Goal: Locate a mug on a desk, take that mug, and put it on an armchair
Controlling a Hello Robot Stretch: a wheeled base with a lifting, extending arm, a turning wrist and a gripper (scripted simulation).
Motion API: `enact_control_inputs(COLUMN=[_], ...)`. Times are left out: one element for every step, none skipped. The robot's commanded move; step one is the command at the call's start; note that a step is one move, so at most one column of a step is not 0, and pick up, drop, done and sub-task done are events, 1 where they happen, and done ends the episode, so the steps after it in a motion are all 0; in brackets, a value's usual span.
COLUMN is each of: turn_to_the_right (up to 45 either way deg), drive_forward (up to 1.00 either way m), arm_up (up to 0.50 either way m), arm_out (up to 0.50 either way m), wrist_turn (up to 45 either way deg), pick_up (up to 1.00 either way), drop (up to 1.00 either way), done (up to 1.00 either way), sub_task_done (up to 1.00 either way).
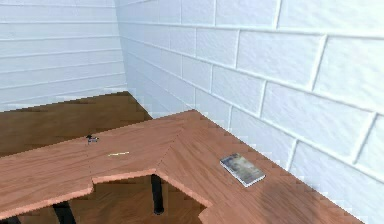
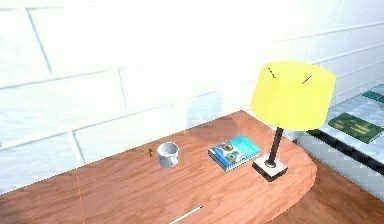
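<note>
Mug [image 2: 167, 153], pale, rounded, on wooden desk [image 2: 100, 192]

One wooden desk [image 2: 100, 190] bears one white mug [image 2: 167, 153], one blue book [image 2: 233, 152], one yellow-shaded lamp [image 2: 290, 95] and one thin pale stick [image 2: 185, 215] in the arm side view, plus one flat grey slab [image 1: 242, 169] in the forward view.

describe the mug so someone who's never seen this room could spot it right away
Find the wooden desk against the white brick wall, with a yellow-shaded lamp on it. Left of the lamp in the arm side view lies a blue book, and left of that stands the mug. It is the only small whitish upright cup.
</note>
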Motion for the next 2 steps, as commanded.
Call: enact_control_inputs(turn_to_the_right=[0.0,0.0], drive_forward=[0.0,0.0], arm_up=[0.5,0.34], arm_out=[0.0,0.0], wrist_turn=[0.0,0.0], pick_up=[0.0,0.0], drop=[0.0,0.0], done=[0.0,0.0], sub_task_done=[0.0,0.0])
